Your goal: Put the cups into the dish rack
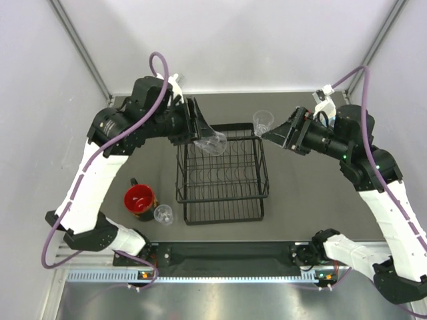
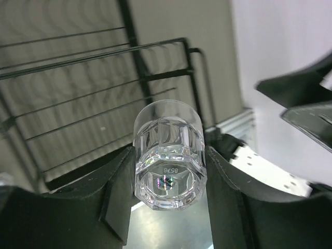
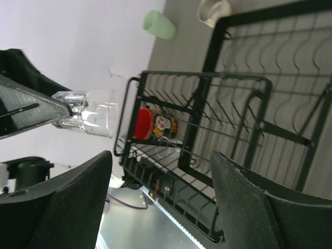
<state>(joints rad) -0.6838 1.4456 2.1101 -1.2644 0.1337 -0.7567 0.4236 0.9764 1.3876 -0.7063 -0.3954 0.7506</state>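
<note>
My left gripper [image 1: 204, 135] is shut on a clear plastic glass [image 1: 213, 143], held tilted above the far left corner of the black wire dish rack [image 1: 179, 175]. In the left wrist view the glass [image 2: 168, 155] sits base-first between the pads, above the rack wires [image 2: 136, 52]. My right gripper [image 1: 267, 136] is open and empty at the rack's far right corner, well above another clear glass [image 1: 263, 121] standing on the table. The right wrist view shows the held glass [image 3: 91, 118], the rack [image 3: 199, 77], a pale green tumbler [image 3: 160, 24] and a red-lined dark cup [image 3: 150, 123].
The red-lined dark cup [image 1: 140, 199] and a small clear glass [image 1: 163, 214] stand on the table left of the rack. A pale cup [image 3: 212, 11] shows at the top edge of the right wrist view. White walls enclose the table.
</note>
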